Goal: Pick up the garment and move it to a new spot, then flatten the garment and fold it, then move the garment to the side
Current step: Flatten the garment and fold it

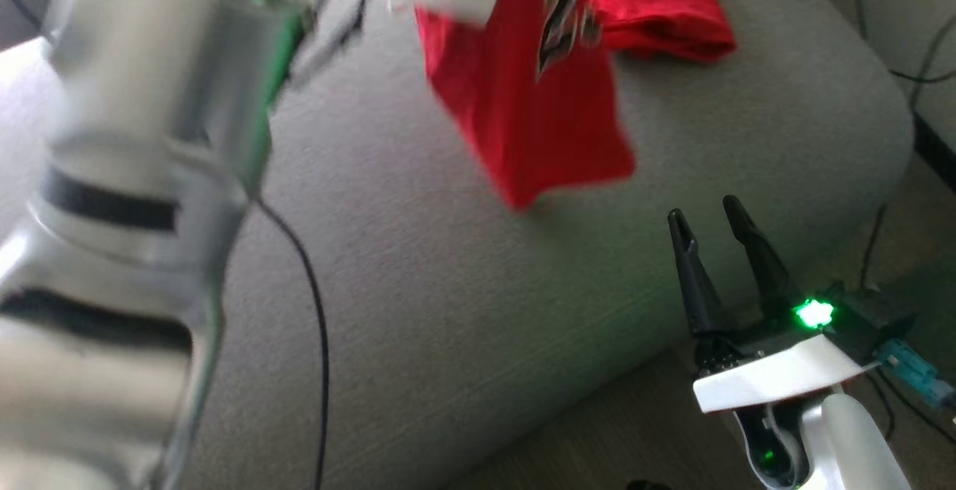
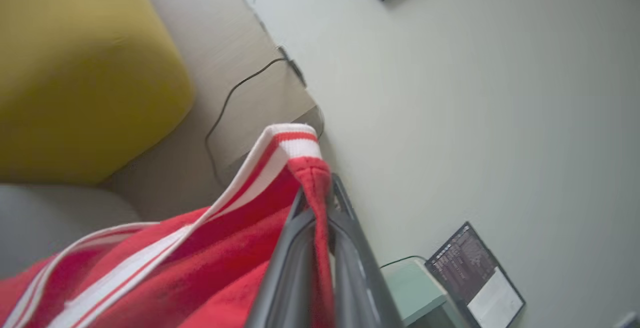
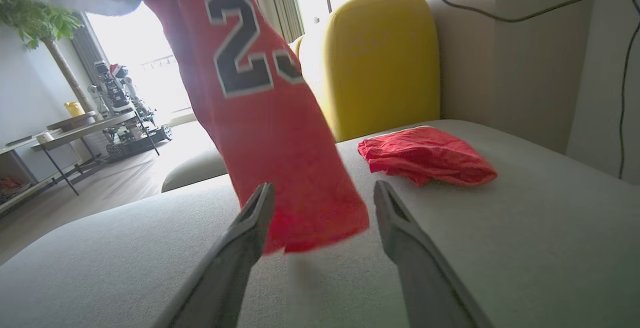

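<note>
Left fingers (image 2: pixel 320 195) clamped shut on jersey (image 1: pixel 530 101) shoulder trim. Jersey hangs over sofa (image 1: pixel 448 340), long axis vertical. Hem sits just ahead of right fingers (image 1: pixel 704 210), which are wide open and empty, so right arm is nearer the hem. Count: one jersey, one other red garment (image 1: pixel 657 12) crumpled behind.

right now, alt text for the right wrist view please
A red numbered jersey hangs over a grey cushion, in front of the open right gripper. A second red garment lies crumpled on the cushion, with a yellow backrest behind.
</note>
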Available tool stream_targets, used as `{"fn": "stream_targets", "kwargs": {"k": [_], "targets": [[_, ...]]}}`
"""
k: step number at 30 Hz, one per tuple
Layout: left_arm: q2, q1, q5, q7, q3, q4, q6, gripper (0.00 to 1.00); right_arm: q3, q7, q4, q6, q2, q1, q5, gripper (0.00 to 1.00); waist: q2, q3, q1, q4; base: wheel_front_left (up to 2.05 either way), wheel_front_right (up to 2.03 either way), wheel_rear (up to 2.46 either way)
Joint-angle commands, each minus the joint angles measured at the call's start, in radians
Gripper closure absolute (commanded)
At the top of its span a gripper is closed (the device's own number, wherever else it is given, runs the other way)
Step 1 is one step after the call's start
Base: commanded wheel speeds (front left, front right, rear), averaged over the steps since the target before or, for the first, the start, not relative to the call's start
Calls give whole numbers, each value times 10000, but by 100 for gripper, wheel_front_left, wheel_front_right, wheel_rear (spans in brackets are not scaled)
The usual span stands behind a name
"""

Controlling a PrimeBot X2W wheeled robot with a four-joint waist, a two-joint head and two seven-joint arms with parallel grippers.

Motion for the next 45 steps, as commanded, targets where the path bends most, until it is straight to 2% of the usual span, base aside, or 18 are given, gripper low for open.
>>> {"fn": "stream_targets", "kwargs": {"k": [1,5,8,13,14,15,17,18,22,23,25,26,27,30,34,38,40,45], "targets": [[249,-1212,-264,-406,316,-226,-83,100,248,-94,-360,-2,-62,-92,66,0,0,-144,0,-227,0,0,0],[243,-2163,-394,-1477,110,563,-70,100,159,-94,-467,-2,-62,-36,31,0,0,-240,0,-224,0,0,0],[378,-1963,-102,-2104,187,1573,277,100,72,-94,-549,-2,-62,42,-59,0,0,-337,0,-13,0,0,0],[1521,-238,312,-2870,353,3114,577,100,177,-94,-643,-2,-62,70,-177,0,0,-371,0,436,0,0,0],[1521,-238,312,-2870,353,3114,577,100,177,-94,-643,-2,-62,70,-177,0,0,-371,0,436,0,0,0],[2102,603,411,-3189,500,3720,523,100,271,-94,-655,-2,-62,61,-222,0,0,-341,0,588,0,0,0],[2637,1324,418,-3395,711,4305,417,100,378,-94,-670,-2,-62,55,-277,0,0,-279,0,718,0,0,0],[2637,1324,418,-3395,711,4305,417,100,378,-94,-670,-2,-62,55,-277,0,0,-279,0,718,0,0,0],[3376,2300,338,-3578,1059,5139,-74,100,578,-94,-671,-2,-62,31,-405,0,0,-92,0,928,0,0,0],[3489,2475,320,-3485,1054,5287,-219,98,601,-94,-669,-2,-62,32,-441,0,0,-49,0,993,0,0,0],[3696,2732,381,-3186,909,5520,-483,54,640,-94,-655,-2,-62,23,-520,0,0,29,0,1134,0,0,0],[3775,2828,407,-3103,862,5605,-580,9,667,-94,-644,-2,-62,9,-550,0,0,59,0,1205,0,0,0],[3858,2905,458,-3034,797,5676,-676,0,710,-94,-621,-2,-62,-9,-577,0,0,88,0,1273,0,0,0],[4216,3060,996,-3229,387,5750,-1019,0,923,-94,-447,-2,-62,-108,-577,0,0,161,0,1451,0,0,0],[4899,3311,2481,-3754,-631,5428,-1654,0,1312,-94,156,-2,-62,-460,-451,0,0,266,0,1633,0,0,0],[5109,3807,3405,-3973,-298,4426,-1953,0,1465,-94,490,-2,-62,-821,-192,0,0,391,0,1944,0,0,0],[4983,4379,4056,-3979,479,3345,-1981,0,1409,-94,531,-2,-62,-845,-163,0,0,464,0,2101,0,0,0],[3991,7063,5906,-3983,1979,362,-1940,0,1270,-94,529,-2,-62,-777,-122,0,0,658,0,2245,0,0,0]]}}
